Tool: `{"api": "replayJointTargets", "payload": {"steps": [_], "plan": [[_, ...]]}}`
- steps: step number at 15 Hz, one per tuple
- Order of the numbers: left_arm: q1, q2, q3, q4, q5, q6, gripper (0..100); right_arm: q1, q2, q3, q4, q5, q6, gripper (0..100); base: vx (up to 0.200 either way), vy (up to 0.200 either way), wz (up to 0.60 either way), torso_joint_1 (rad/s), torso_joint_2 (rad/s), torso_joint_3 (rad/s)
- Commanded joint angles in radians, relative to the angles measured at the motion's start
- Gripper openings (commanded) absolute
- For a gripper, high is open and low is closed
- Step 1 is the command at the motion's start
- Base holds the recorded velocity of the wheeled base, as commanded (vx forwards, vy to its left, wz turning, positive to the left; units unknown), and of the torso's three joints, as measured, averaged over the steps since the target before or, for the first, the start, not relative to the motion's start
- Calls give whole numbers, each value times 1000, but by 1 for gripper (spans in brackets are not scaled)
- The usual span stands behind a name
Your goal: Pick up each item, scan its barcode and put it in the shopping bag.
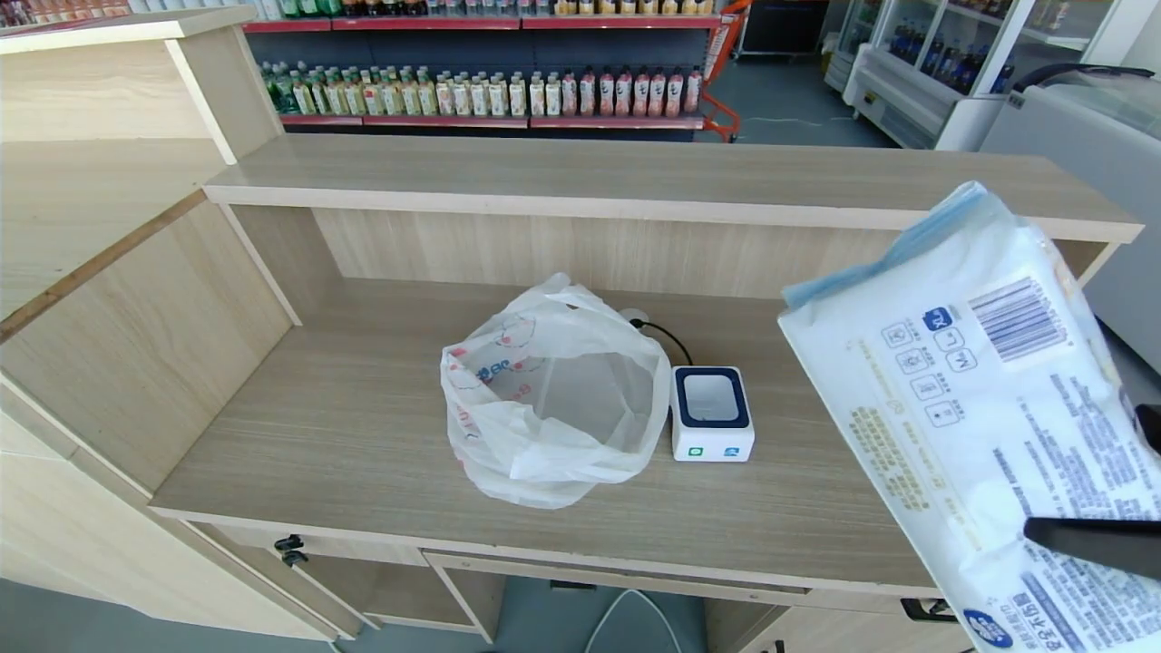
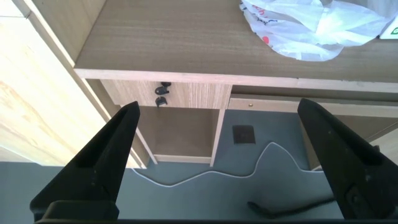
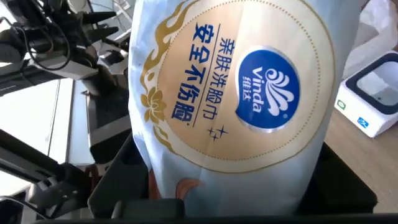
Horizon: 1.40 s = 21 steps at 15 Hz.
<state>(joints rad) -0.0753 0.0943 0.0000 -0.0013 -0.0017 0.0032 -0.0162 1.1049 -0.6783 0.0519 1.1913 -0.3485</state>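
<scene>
- The right tool (image 1: 1088, 479) is clamped on a large white soft pack (image 1: 989, 408), holding it in the air at the robot's right, off the right end of the counter (image 1: 345, 435).
- From the head, the pack is tilted, its blue-edged end pointing up and away. The side with fine print and the barcode (image 1: 1016, 317) faces the camera, and a dark finger crosses its lower part.
- The right wrist view gives the pack's other face (image 3: 249, 93), with a round blue emblem on a gold disc, and the right tool (image 3: 230, 193) gripping it on both sides.
- Past the pack in that same view lie the scanner (image 3: 373, 99) and a bit of the shopping bag (image 3: 380, 18), both on the counter.
- The head view places them: the white shopping bag (image 1: 553, 399) stands mouth-open in the middle of the counter. The scanner (image 1: 712, 413) is just beside it on the robot's right, window upward, with a black cable (image 1: 667, 336) running behind the bag.
- The left wrist view looks at the left tool (image 2: 217, 168), spread wide with nothing between its fingers. It hangs low in front of the counter's front edge (image 2: 168, 68), over the floor and a white cord (image 2: 205, 177).
- Shelves of bottles (image 1: 481, 91) stand behind the counter.
</scene>
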Motion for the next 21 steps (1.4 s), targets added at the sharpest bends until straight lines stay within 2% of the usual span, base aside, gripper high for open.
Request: {"api": "replayJointTargets", "payload": {"steps": [1, 4, 6, 15, 21], "plan": [[0, 1, 0, 0, 0, 0, 100, 94, -76, 32, 0, 4, 0, 0, 0, 0, 0, 0, 0, 0], [0, 1, 0, 0, 0, 0, 100, 209, -77, -10, 3, 2, 22, 0, 0, 0, 0, 0, 0, 0], [0, 1, 0, 0, 0, 0, 100, 252, -83, -17, 3, 2, 22, 0, 0, 0, 0, 0, 0, 0], [0, 1, 0, 0, 0, 0, 100, 268, -85, -9, -4, 7, 25, 0, 0, 0, 0, 0, 0, 0], [0, 1, 0, 0, 0, 0, 100, 265, -129, -14, -49, 45, 31, 0, 0, 0, 0, 0, 0, 0]]}}
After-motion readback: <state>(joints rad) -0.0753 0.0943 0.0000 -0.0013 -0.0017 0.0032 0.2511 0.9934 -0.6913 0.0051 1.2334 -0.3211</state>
